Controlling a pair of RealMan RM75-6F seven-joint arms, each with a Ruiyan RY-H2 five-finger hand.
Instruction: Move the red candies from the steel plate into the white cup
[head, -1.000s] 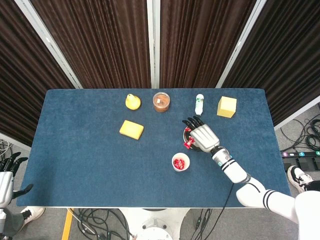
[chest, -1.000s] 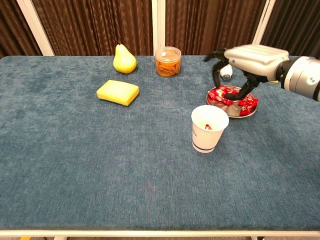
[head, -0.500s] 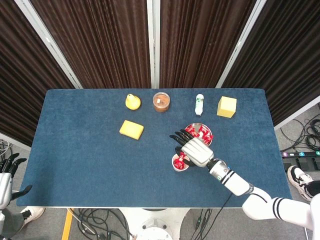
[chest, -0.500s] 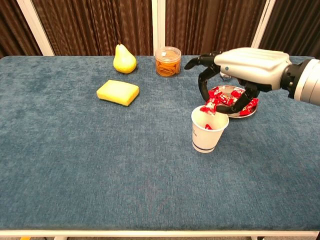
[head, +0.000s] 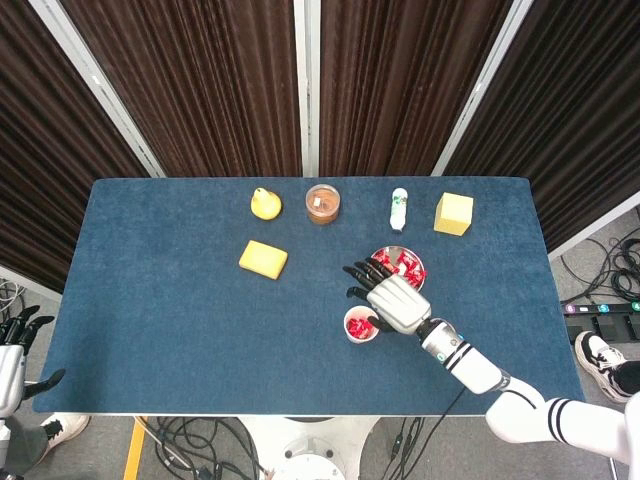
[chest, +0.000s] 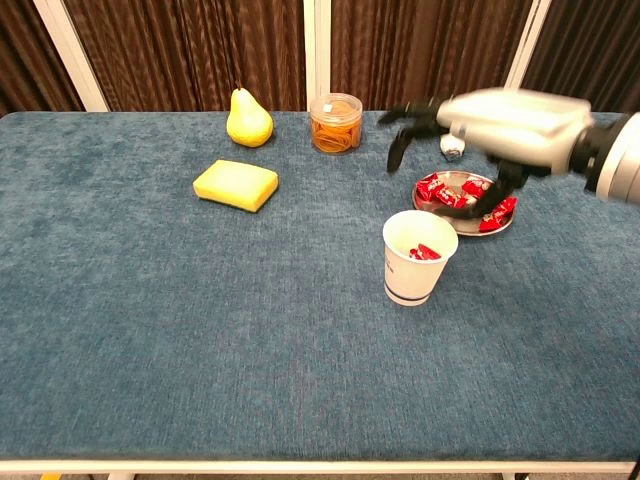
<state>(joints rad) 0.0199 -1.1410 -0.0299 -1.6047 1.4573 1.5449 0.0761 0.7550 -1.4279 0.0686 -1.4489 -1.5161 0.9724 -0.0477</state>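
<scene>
Our right hand (chest: 500, 125) hangs spread and empty between white cup (chest: 419, 257) and steel plate (chest: 497, 224), so the remaining red candies (chest: 452, 193) sit right below it toward 2 o'clock from the cup, way nearer than our left hand (head: 12, 345) parked off-table.

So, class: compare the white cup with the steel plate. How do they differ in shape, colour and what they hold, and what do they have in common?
The white cup is tall and upright; the steel plate is flat and shallow. The cup is white with a dark band near its base; the plate is bare shiny metal. The cup shows only a few red candies inside, while the plate holds a larger pile. Both are round, stand on the blue table and contain red candies.
</scene>
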